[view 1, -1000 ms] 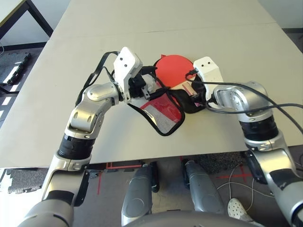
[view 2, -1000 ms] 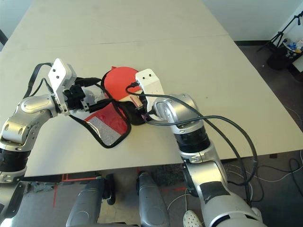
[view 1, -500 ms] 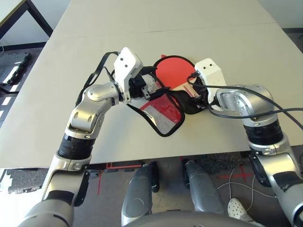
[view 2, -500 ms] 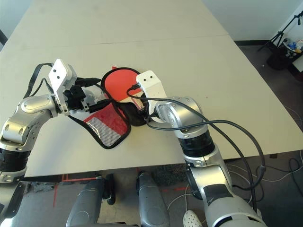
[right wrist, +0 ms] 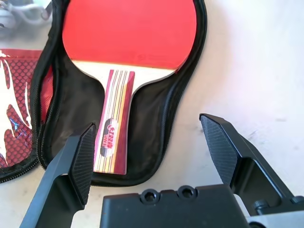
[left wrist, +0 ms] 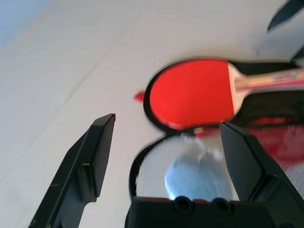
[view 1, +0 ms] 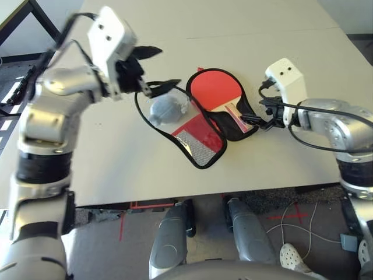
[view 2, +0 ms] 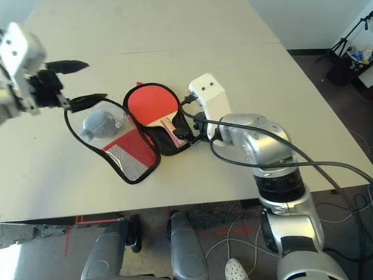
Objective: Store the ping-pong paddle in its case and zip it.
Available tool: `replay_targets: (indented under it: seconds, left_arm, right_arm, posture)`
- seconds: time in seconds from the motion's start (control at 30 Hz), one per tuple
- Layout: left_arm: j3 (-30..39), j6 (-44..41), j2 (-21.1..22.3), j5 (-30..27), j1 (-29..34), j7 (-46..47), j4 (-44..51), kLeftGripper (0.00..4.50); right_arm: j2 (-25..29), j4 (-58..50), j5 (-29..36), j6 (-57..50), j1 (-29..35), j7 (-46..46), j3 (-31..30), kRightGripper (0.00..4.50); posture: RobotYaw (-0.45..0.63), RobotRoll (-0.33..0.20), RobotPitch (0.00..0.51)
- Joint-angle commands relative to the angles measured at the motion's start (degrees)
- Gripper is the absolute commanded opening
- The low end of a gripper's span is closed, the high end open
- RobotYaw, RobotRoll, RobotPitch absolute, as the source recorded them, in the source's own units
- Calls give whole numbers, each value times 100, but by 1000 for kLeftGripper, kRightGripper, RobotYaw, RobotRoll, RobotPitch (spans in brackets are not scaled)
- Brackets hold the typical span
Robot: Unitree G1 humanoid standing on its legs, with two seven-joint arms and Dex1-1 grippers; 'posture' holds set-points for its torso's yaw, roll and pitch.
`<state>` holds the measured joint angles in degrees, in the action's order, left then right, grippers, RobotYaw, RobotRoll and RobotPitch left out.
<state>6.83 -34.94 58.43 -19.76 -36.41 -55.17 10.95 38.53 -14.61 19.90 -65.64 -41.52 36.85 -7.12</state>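
Right wrist view puts us right over the ping-pong paddle (right wrist: 130, 33): red face up, striped handle toward the camera, lying on the black lining of the open case (right wrist: 156, 114). The paddle's in, the case isn't zipped, its red mesh-patched flap (view 1: 198, 137) folded out flat on the table (view 1: 262, 35). The grey-white plush charm (view 1: 165, 108) lies on the table just beside the paddle's head, inside the loop of black edging. The right gripper (view 1: 256, 119) hangs low just off the handle end of the case, fingers spread wide and empty, forearm bent in from the right. The left gripper (view 1: 152, 70) is up high above the table's left side, arm raised and elbow out, its two black fingers apart, gripping nothing.
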Motion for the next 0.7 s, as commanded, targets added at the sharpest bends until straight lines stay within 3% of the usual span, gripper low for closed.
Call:
replay_targets:
  seconds: [0.03, 0.17, 0.33, 0.57, 0.7]
  left_arm:
    - [325, 69, 515, 90, 612, -359, -288, 4500]
    - [504, 260, 778, 191, 1207, -412, -548, 4500]
    - [328, 397, 634, 321, 1616, -290, -527, 4500]
    - [-78, 348, 412, 433, 1638, -246, -309, 4500]
    - [-307, -5, 130, 214, 1518, -248, 137, 4500]
  right_arm:
    - [212, 187, 47, 683, 182, 409, 118, 4481]
    - [393, 519, 2, 1307, 282, 728, 215, 4481]
    - [263, 1148, 90, 1823, 163, 769, 679, 4481]
    - [-197, 1625, 153, 2047, 31, 295, 1302, 4481]
    - [-298, 1943, 27, 2275, -54, -4, 1454, 4481]
  posture:
    - [53, 0, 235]
    - [59, 0, 233]
    - [56, 0, 230]
    - [41, 0, 225]
    - [29, 0, 220]
